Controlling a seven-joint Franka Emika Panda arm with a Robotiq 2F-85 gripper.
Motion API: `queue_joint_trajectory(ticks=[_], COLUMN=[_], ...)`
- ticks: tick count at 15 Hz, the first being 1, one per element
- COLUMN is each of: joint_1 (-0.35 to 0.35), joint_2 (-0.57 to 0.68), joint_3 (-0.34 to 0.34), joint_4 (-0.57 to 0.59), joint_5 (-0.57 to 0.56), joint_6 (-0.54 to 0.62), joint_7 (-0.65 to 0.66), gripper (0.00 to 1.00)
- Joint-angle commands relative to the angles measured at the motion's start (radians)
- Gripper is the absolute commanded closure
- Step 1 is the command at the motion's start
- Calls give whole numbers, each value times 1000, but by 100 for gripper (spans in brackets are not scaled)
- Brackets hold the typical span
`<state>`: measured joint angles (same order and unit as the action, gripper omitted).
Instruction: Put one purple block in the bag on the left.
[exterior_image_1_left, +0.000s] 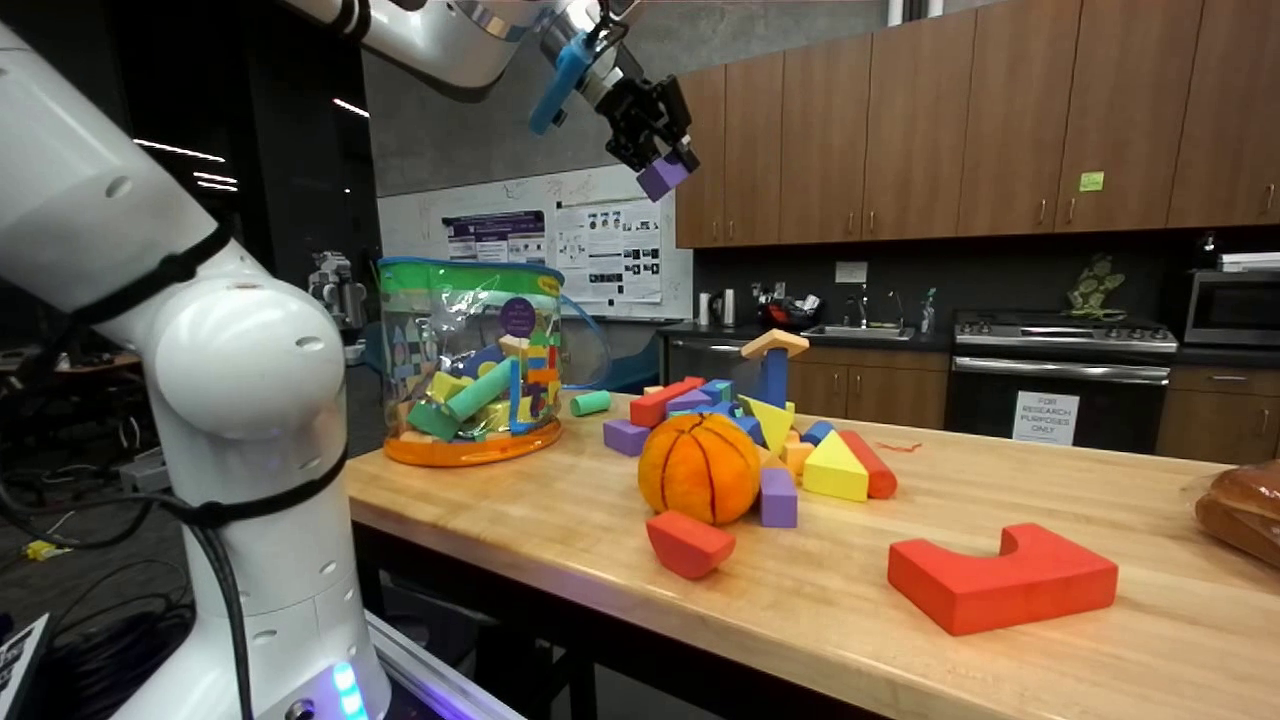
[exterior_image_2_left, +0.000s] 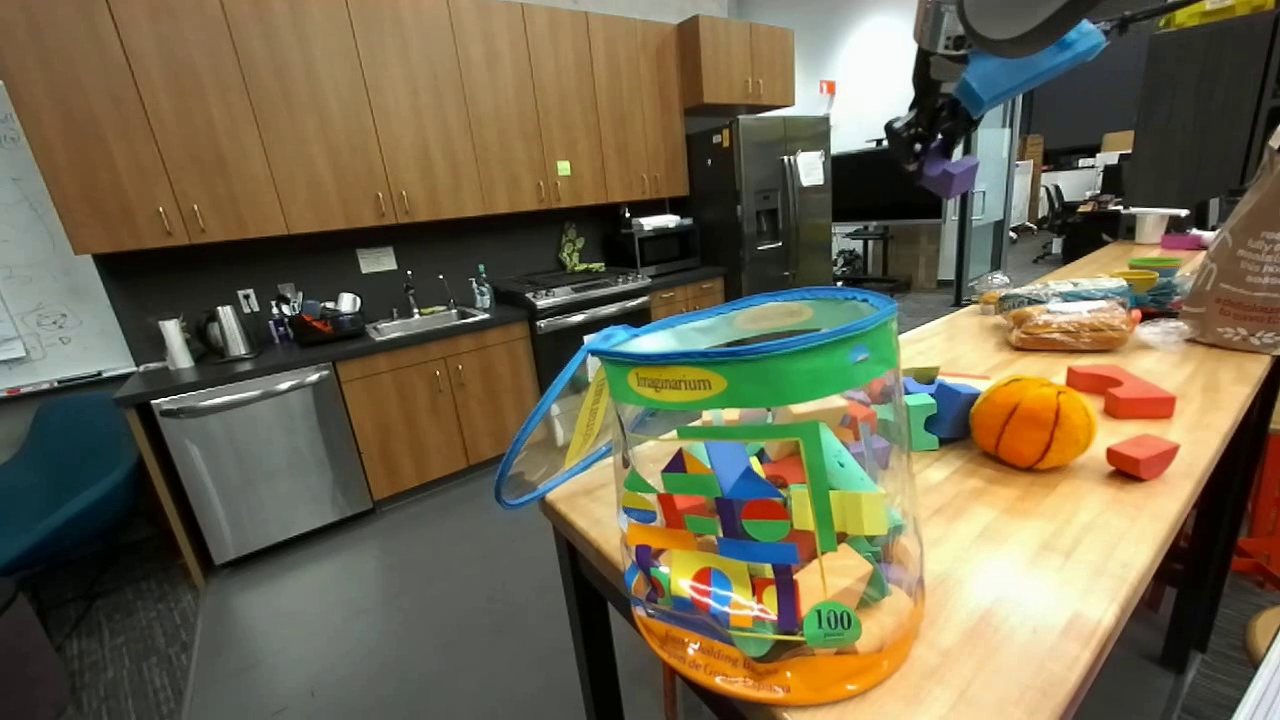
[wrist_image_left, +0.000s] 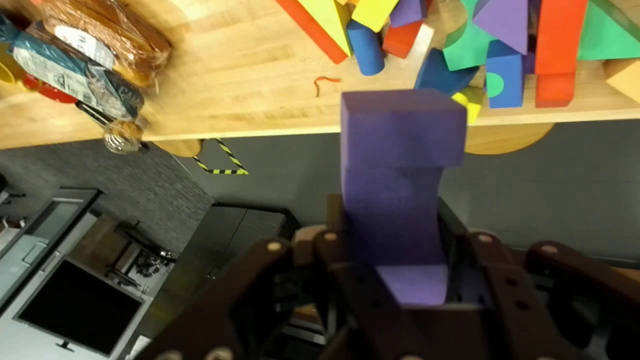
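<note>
Wrist view is showing the gripper (wrist_image_left: 394, 222) squeezing the purple block (wrist_image_left: 404, 137), whose long side is pointing to twelve o'clock there. In both exterior views the bag (exterior_image_2_left: 800, 384) is standing on the table (exterior_image_1_left: 570, 500) with its top open, and that top is sitting lower, at about eight o'clock from the block, so the gripper is likely needing to go that way before letting go.

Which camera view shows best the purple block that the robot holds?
The wrist view: the purple block appears large and close there, its stepped outline clear, with the jaws closed on its sides. Both exterior views also show it, but small, raised in the air.
</note>
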<state>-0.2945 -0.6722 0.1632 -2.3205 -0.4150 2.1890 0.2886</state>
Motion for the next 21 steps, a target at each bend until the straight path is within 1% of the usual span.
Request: queue_joint_trajectory(ticks=[1,5,10,12,14,16,19,21], joint_1=[55,135,240,285,315,333,355,381], joint_2=[10,24,80,124,179,235,333,394], joint_3=[99,176,229,234,244,265,315,353], joint_4=[53,112,198,249,314,373,460,493], joint_5=[-66,-92,-65,-35,-10,-13,-34,-42], joint_6=[-69,-122,-204,-237,-281,-320,-379,-417], joint_7=[59,52,6,-8,-3,20,74,120], gripper=[83,83,83,83,83,83,83,83])
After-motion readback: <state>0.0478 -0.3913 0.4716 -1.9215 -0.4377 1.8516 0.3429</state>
